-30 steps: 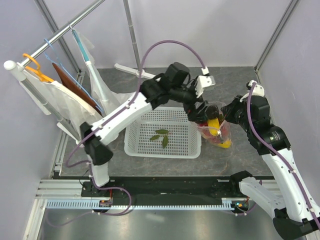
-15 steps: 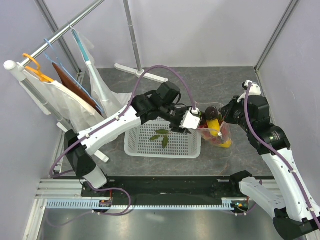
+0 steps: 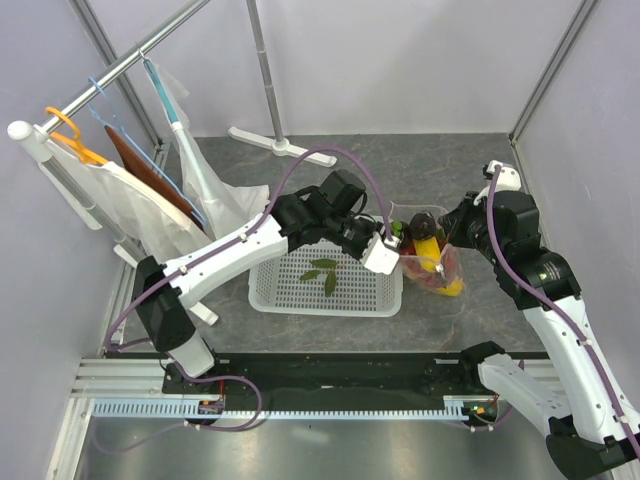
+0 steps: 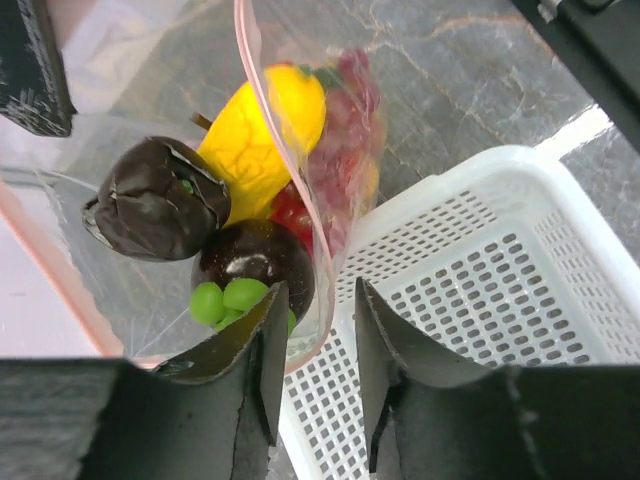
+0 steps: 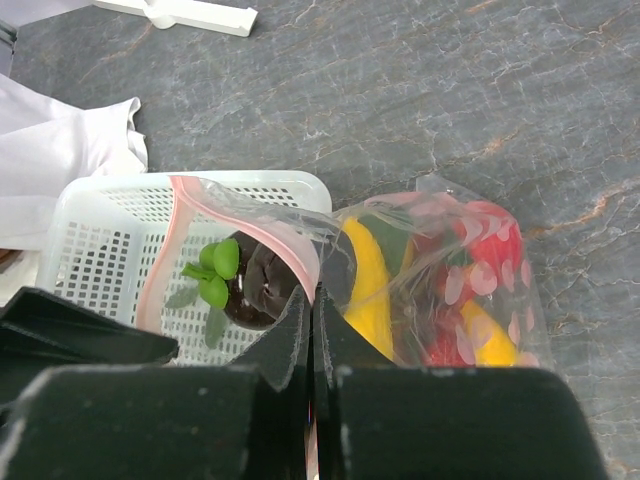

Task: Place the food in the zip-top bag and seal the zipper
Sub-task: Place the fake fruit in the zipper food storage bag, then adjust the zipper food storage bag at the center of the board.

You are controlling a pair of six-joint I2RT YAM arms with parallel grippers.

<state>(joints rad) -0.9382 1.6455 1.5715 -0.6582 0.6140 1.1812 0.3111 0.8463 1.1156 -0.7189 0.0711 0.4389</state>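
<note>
The zip-top bag lies against the right end of the white basket, its mouth held up. Inside are a yellow mango, purple grapes, red fruit and two dark mangosteens near the mouth. My right gripper is shut on the pink zipper strip at the far rim. My left gripper straddles the near rim of the bag. Its jaws are narrow but a gap shows, with the pink edge between them and one finger against the bag wall.
The white mesh basket holds only loose green leaves. A clothes rack with hangers and bags fills the left side. A white stand foot lies at the back.
My left gripper dropped from above the bag to its basket-side rim, and its jaws narrowed round the pink edge. The right gripper kept its hold and stayed put.
</note>
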